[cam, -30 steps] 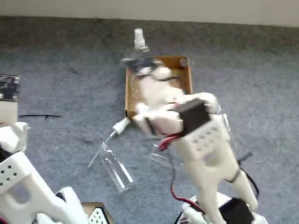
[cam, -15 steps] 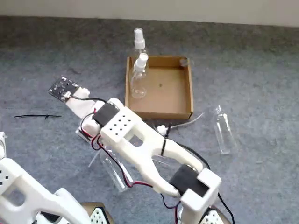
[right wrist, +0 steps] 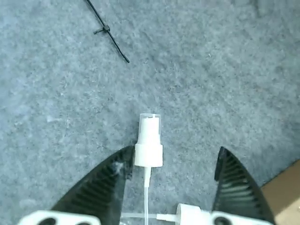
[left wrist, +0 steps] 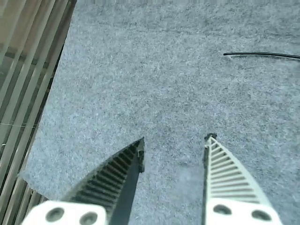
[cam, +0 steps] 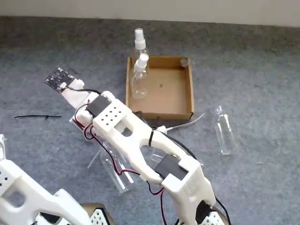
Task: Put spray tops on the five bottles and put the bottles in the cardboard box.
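Bottles are spread around the box [cam: 168,91], a shallow brown card tray on the bench [cam: 243,61], which is covered in grey carpet. One capped bottle [cam: 138,80] stands upright inside the box against its left wall. A second capped bottle [cam: 139,41] stands in the box's back-left corner. An uncapped bottle [cam: 224,129] lies on its side to the right of the box, and another bottle [cam: 117,179] lies in front of it, partly under the right arm [cam: 117,124]. A loose top [cam: 161,128] with its thin tube lies just before the box's front wall. The bottles are clear; whether they or the box bear any print cannot be told. The right claw [right wrist: 174,151] is spread wide and grips nothing. A white spray top [right wrist: 149,145] lies flat on the bench between its fingers, just beside one of them, tube toward the wrist. The left claw [left wrist: 176,139] is likewise wide apart and holds nothing, over bare grey cover near its edge, where pale slats [left wrist: 23,70] run alongside. A black cable tie [cam: 37,116] lies well to the left of the box. A pale strip [cam: 150,7] borders the bench's far side.
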Motion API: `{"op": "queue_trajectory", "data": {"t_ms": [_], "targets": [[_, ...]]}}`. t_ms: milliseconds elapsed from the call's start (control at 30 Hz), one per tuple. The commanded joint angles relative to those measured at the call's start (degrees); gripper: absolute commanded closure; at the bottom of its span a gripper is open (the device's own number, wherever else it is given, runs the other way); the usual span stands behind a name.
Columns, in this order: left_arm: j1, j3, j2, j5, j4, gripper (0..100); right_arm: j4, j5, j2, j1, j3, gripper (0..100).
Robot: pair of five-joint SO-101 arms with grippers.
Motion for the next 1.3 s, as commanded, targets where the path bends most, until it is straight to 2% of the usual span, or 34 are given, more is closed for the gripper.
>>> {"op": "queue_trajectory", "data": {"t_ms": [0,267,400,600,767,900,1067,1267], "targets": [[-0.66,-0.31,-1.10,-0.18,-1.05,80,9.98,-0.44,-1.10,0.31,-10.07,76.0],[2.42,-0.40,-1.10,-0.18,3.69,80,39.08,0.79,-1.01,2.86,-31.43,76.0],[4.62,-0.75,-1.10,0.00,6.42,80,39.16,4.48,-4.53,6.29,-32.75,76.0],[11.91,-0.57,-1.10,0.97,10.81,80,39.16,7.38,-19.38,13.23,-13.14,76.0],[21.05,-0.57,-0.66,11.96,11.52,80,39.08,12.84,-35.74,23.78,7.08,76.0],[28.35,-0.40,-0.48,21.10,11.25,80,35.30,22.33,-44.97,36.79,20.26,76.0],[36.09,-0.75,1.45,29.71,11.16,80,25.80,32.97,-48.22,51.12,34.59,76.0],[40.22,-4.18,14.20,34.02,10.46,80,16.66,33.67,-48.84,59.65,44.18,76.0]]}}
